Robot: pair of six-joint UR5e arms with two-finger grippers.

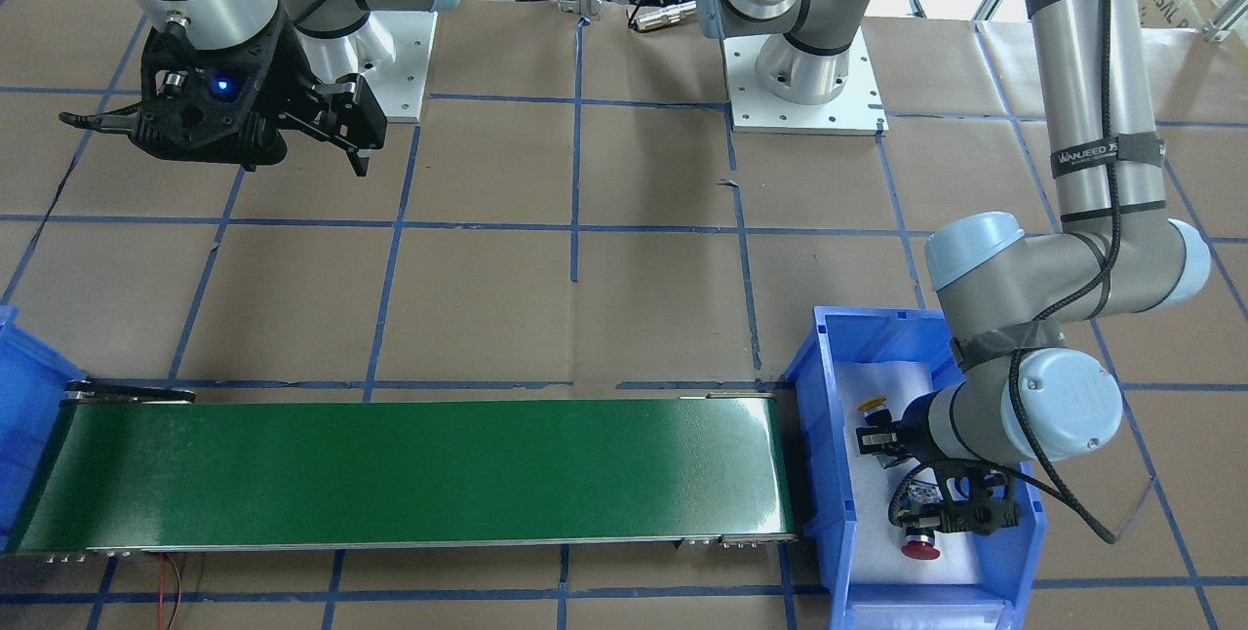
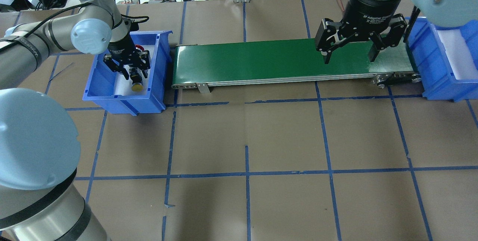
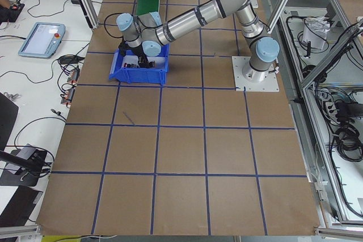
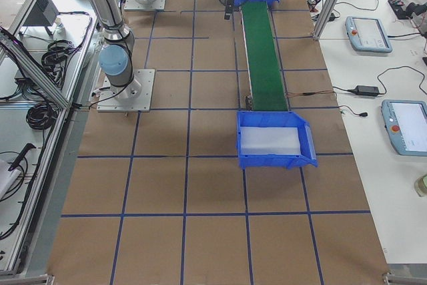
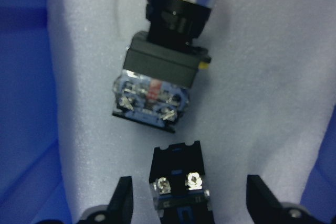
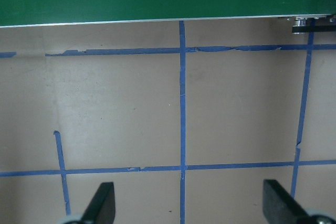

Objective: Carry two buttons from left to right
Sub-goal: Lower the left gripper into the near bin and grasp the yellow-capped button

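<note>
**Working over the bin [image 2: 112, 97]**

My left arm's straps [image 1: 1097, 157] are reading "WANJEED". My right pincer [image 2: 350, 60], labelled "2F Adaptive", is hanging wide over the table beside the belt. My left pincer [image 5: 190, 198] is gaping wide astride the yellow button's [image 2: 138, 86] grey-black block. The red button [image 5: 168, 72] is lying beside it on white foam [image 5: 273, 103].

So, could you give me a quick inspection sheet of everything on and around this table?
Surface: table papered brown with a blue tape grid; green belt between left bin and right bin.
Job's things: yellow button and red button lie on white foam in the left bin.
Clutter: nothing seen.
Grippers: left gripper open, straddling the yellow button's body; right gripper open, hovering near the belt's right end.
Cables: black cable along the left arm; red wires by the belt.
Surroundings: benches with tablets.
</note>
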